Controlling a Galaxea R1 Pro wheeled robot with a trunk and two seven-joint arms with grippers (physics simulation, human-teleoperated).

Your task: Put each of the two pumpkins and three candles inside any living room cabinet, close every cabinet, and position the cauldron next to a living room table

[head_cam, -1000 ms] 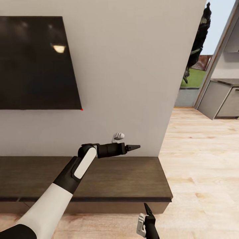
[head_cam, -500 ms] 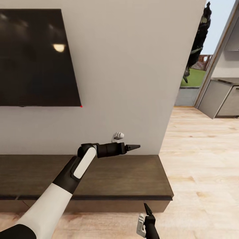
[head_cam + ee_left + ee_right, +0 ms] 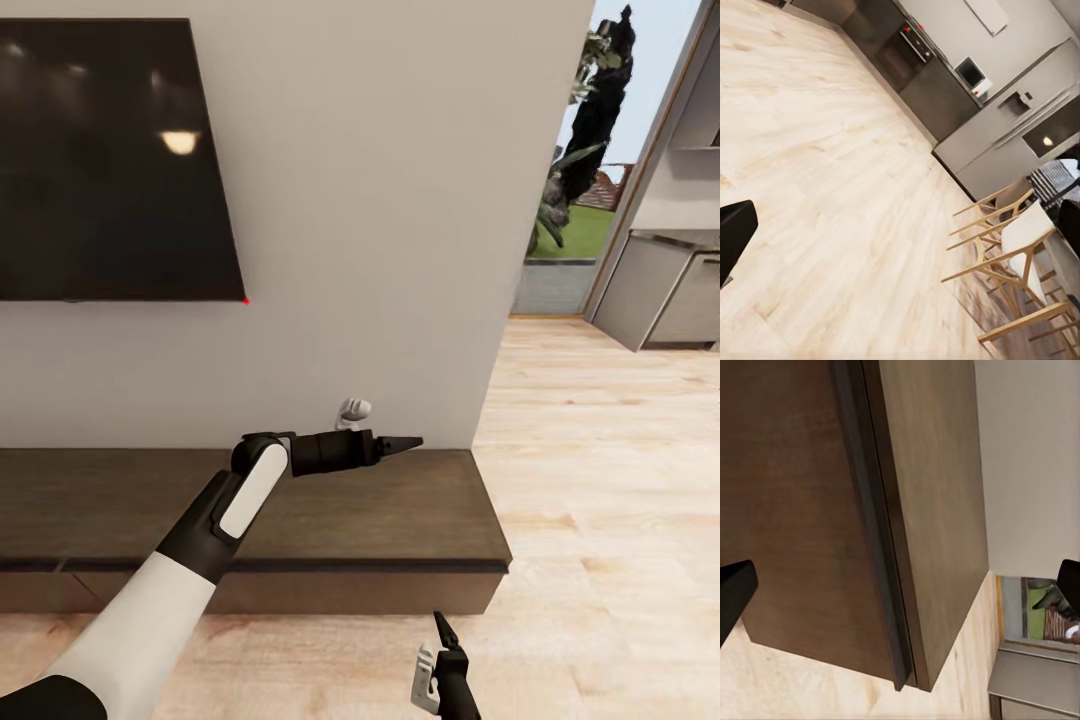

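Dark brown cabinet (image 3: 380, 520) (drawers shut) lies below left pincer (image 3: 412, 441), fingers apart; right pincer (image 3: 441, 628) also open.

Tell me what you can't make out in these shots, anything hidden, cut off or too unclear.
- Cabinet, head view: left end cut off by the frame edge, part of the top hidden behind the left arm.
- Right gripper, head view: only the tip shows above the bottom edge; open or shut unclear.
- Left gripper, head view: seen side-on, fingers overlap; state unclear.
- Wooden chairs, left wrist view: cut off by the frame edge.
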